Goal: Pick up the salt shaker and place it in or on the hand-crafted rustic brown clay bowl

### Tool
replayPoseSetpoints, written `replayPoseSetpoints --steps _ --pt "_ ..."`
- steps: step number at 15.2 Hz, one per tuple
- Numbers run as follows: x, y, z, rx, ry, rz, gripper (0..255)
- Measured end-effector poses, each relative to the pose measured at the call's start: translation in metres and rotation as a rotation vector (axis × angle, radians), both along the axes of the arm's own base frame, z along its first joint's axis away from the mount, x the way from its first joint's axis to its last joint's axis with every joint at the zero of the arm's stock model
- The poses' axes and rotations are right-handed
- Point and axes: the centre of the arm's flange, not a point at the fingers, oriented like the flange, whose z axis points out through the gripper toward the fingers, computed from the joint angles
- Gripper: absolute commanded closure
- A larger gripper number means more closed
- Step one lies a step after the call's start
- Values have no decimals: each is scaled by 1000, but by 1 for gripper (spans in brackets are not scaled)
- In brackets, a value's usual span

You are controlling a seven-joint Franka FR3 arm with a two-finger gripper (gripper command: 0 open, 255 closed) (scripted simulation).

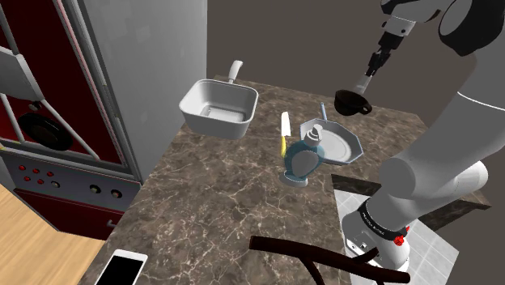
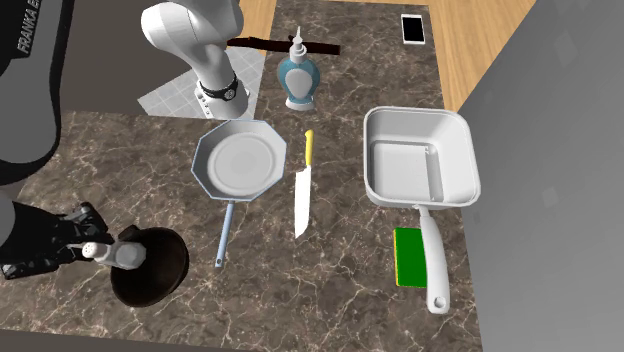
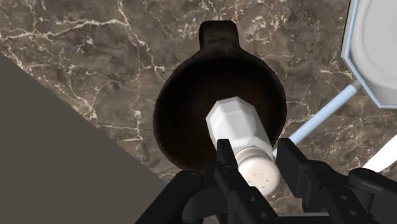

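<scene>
At the second exterior view's left, you find the gripper [image 2: 95,246] closed on the salt shaker [image 2: 115,254], a white shaker held by its cap end. In the wrist view, you see the two black fingers [image 3: 224,164] clasp it from either side. Its faceted base points away from the gripper, into the mouth of the dark brown bowl [image 2: 165,278]. You cannot tell whether the base touches the bowl. The bowl stands on the marbled brown worktop [image 2: 330,285], near its edge. Moving right, you pass an octagonal white pan [image 2: 238,160] with a pale blue handle, then a knife [image 2: 303,200] with a yellow handle. A blue soap dispenser [image 2: 299,82] stands beyond them. Further right lies a square white pan [image 2: 420,165], with a green sponge [image 2: 405,257] just beside its handle.
</scene>
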Motion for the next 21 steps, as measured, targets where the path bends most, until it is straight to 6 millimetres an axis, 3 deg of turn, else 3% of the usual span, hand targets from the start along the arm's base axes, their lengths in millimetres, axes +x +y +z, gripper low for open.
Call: replayPoseSetpoints --steps 7,13,14,21 --pt "0 0 -36 0 0 0 255" --pt "0 0 -40 0 0 0 255" --pt "0 0 -40 0 0 0 0" --pt "-1 0 -35 -1 0 0 0"
